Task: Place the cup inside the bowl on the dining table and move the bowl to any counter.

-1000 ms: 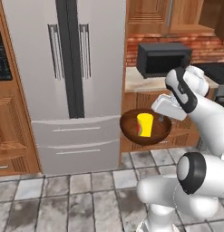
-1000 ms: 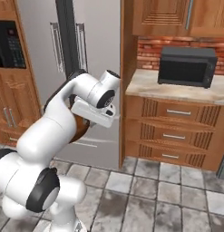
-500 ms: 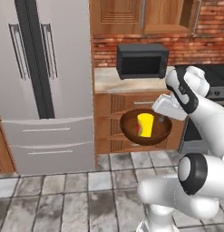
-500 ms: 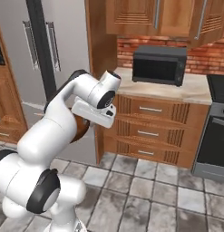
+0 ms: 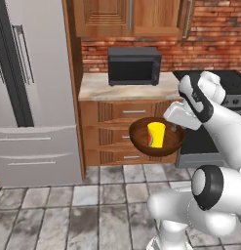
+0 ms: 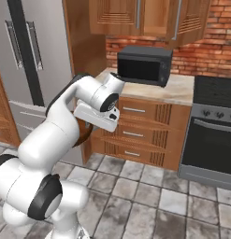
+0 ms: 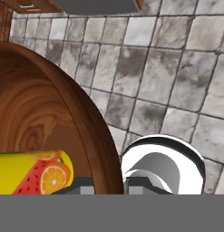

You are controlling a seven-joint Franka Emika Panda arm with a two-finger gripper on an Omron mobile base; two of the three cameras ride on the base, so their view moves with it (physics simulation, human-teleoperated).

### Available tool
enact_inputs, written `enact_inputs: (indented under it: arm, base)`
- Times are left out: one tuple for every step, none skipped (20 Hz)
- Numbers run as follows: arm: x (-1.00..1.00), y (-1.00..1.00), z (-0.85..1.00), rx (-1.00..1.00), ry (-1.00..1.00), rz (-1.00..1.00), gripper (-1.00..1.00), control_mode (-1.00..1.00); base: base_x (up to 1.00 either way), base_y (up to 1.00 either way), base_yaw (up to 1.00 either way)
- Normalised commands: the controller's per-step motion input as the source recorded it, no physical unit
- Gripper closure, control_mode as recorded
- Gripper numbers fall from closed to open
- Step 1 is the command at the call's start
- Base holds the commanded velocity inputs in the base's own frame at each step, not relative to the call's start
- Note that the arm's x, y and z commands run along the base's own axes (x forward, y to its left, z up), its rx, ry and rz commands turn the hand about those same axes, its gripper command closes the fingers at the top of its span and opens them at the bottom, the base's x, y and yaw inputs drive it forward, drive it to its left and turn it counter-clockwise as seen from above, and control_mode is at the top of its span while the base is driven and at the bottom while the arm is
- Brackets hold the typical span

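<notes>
1. The jaws of the gripper point(image 5: 174, 128) are clamped on the rim of the bowl point(image 5: 156, 136), one finger inside and one outside.
2. The bowl is carried level above the floor point(image 5: 68, 215), so the cup point(image 5: 155, 135) is kept standing inside.
3. The counter point(image 5: 127, 86) is faced, near ahead, as the likely set-down place.

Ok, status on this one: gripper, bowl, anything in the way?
Gripper shut on bowl rim, bowl in the air. Cup upright inside. Counter ahead; microwave on it, bare space left of it.
</notes>
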Motion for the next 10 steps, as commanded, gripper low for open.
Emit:
enact_inputs:
  arm:
    - [0.00, 0.00, 0.00, 0.00, 0.00, 0.00, 1.00, 1.00]
    - [0.00, 0.00, 0.00, 0.00, 0.00, 0.00, 1.00, 1.00]
    - [0.00, 0.00, 0.00, 0.00, 0.00, 0.00, 1.00, 1.00]
    - [0.00, 0.00, 0.00, 0.00, 0.00, 0.00, 1.00, 1.00]
    - [0.00, 0.00, 0.00, 0.00, 0.00, 0.00, 1.00, 1.00]
    - [0.00, 0.00, 0.00, 0.00, 0.00, 0.00, 1.00, 1.00]
    - [0.00, 0.00, 0.00, 0.00, 0.00, 0.00, 1.00, 1.00]
    - [0.00, 0.00, 0.00, 0.00, 0.00, 0.00, 1.00, 1.00]
    - [0.00, 0.00, 0.00, 0.00, 0.00, 0.00, 1.00, 1.00]
    - [0.00, 0.00, 0.00, 0.00, 0.00, 0.00, 1.00, 1.00]
  base:
    - [0.00, -0.67, 0.10]
    - [0.00, -0.67, 0.10]
    - [0.00, -0.67, 0.10]
    - [0.00, -0.69, 0.10]
    - [0.00, -0.70, 0.10]
    - [0.00, -0.72, 0.10]
    - [-0.01, -0.75, 0.09]
    - [0.00, -0.76, 0.09]
    - [0.00, -0.77, 0.09]
    - [0.00, -0.79, 0.09]
